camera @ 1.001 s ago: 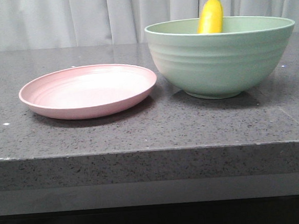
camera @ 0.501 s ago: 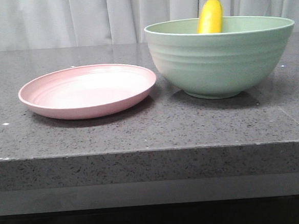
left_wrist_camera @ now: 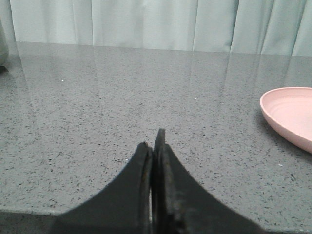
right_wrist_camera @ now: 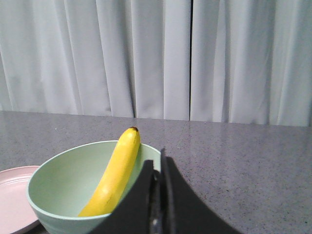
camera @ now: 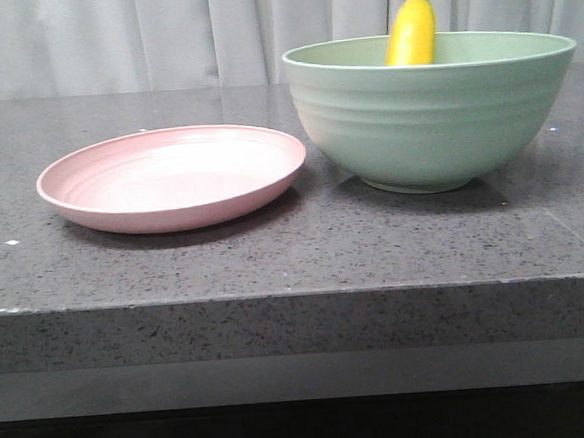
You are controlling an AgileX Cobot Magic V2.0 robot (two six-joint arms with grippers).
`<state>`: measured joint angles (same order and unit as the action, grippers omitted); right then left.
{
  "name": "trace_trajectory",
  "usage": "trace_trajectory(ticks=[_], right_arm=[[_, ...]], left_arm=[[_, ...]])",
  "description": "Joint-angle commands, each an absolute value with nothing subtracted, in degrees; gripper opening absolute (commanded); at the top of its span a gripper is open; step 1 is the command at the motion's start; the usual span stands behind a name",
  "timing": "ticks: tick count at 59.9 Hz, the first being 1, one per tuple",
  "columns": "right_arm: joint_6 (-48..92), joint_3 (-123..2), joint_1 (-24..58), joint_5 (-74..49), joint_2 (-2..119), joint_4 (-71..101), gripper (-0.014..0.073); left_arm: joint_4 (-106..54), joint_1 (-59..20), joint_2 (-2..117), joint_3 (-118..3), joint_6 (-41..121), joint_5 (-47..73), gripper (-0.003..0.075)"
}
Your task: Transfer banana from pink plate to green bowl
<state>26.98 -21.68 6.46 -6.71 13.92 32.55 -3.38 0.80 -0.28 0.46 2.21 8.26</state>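
Observation:
The yellow banana [camera: 411, 32] leans inside the green bowl [camera: 431, 114] on the table's right, its dark tip sticking up above the far rim. In the right wrist view the banana [right_wrist_camera: 117, 170] rests against the bowl's [right_wrist_camera: 58, 185] inner wall. The pink plate [camera: 172, 175] sits empty to the bowl's left; its edge shows in the left wrist view [left_wrist_camera: 290, 114] and in the right wrist view [right_wrist_camera: 12, 195]. My left gripper [left_wrist_camera: 155, 141] is shut and empty over bare table. My right gripper [right_wrist_camera: 157, 163] is shut and empty, beside the bowl. No gripper shows in the front view.
The dark speckled stone table [camera: 294, 249] has its front edge near the camera. Pale curtains [camera: 159, 33] hang behind the table. A pale object's edge [left_wrist_camera: 2, 48] shows at the border of the left wrist view.

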Motion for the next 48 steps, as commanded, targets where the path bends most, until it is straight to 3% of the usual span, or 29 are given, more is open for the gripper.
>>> trace_trajectory(ticks=[1, 8, 18, 34, 48], right_arm=[[27.33, -22.53, 6.71, -2.50, 14.41, 31.95, -0.0069], [18.72, -20.05, 5.25, -2.31, 13.41, 21.84, -0.0069], [-4.37, -10.26, 0.94, -1.93, 7.46, 2.79, -0.0069], [-4.97, 1.58, -1.14, -1.67, -2.05, 2.99, -0.0069], [-2.88, 1.63, -1.14, -2.61, -1.91, 3.04, -0.0069]], left_arm=[[-3.76, 0.99, -1.32, 0.59, 2.20, 3.26, -0.0020], [-3.76, 0.99, -1.32, 0.59, 2.20, 3.26, -0.0020], [-3.76, 0.99, -1.32, 0.59, 2.20, 3.26, -0.0020], [-3.76, 0.99, -1.32, 0.59, 2.20, 3.26, -0.0020], [-3.76, 0.99, -1.32, 0.59, 2.20, 3.36, -0.0020]])
